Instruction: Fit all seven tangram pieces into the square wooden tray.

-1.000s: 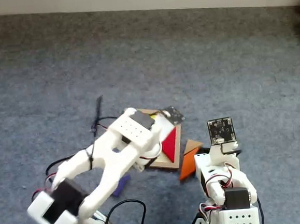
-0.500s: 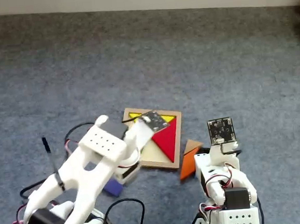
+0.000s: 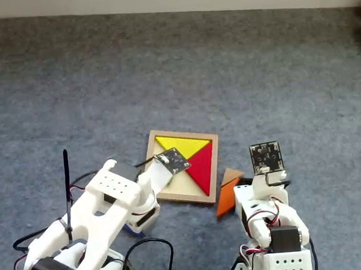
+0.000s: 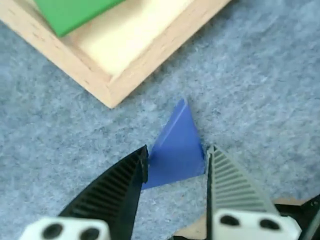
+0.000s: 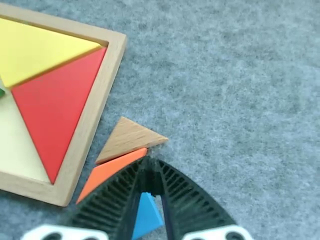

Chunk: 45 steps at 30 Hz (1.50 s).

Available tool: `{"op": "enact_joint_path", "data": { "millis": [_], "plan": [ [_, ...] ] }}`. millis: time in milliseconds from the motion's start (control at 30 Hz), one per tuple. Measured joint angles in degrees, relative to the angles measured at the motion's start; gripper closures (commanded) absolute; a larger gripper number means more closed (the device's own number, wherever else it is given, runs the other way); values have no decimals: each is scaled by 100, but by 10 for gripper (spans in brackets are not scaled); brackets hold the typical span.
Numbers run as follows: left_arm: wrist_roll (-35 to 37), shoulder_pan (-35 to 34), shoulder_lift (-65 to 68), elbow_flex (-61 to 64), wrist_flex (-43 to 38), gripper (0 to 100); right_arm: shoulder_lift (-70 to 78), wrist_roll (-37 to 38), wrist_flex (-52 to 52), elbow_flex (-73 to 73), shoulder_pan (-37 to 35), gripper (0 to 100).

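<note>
Left claw [image 4: 176,152] open, jaws either side of the blue triangle [image 4: 177,135], which lies flat on carpet just off the tray [image 4: 125,82] corner, apex pointing from claw toward tray, so left arm is nearer; right claw [image 5: 149,167] closed beside orange piece [image 5: 107,172].

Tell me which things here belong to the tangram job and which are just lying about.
Job in hand: square wooden tray; yellow triangle; red triangle; green piece; dark blue triangle; tan wooden triangle; orange piece; light blue piece; left gripper; right gripper.

Just lying about: grey carpet; black cable.
</note>
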Motion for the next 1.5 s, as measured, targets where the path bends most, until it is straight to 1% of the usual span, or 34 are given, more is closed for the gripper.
{"op": "enact_joint_path", "data": {
  "millis": [233,367,533,600,667,800,933,1033,1100,1200,1367,1500],
  "plan": [
    [-9,18,53,70,-220,816,0,0,0,0,0,978],
    [-9,9,290,62,-255,883,0,0,0,0,0,978],
    [-9,-264,325,-273,-246,957,0,0,0,0,0,978],
    [-9,-448,325,-413,-246,986,0,0,0,0,9,978],
    [-18,-677,325,-510,-246,995,0,0,0,0,202,974],
    [18,-1213,325,-580,-334,995,0,0,0,-18,387,903],
    [475,-1653,44,-580,-519,995,-9,35,0,-229,422,895],
    [615,-1978,-316,-440,-765,993,26,202,0,-457,396,890],
    [642,-2092,-545,-193,-958,993,325,246,0,-703,334,889],
    [677,-2207,-826,53,-1134,993,1090,255,211,-1292,44,877],
    [677,-2189,-985,123,-1187,993,2813,264,659,-2189,-545,813],
    [677,-2198,-985,123,-1187,992,4026,264,730,-2541,-668,800]
  ]
}}
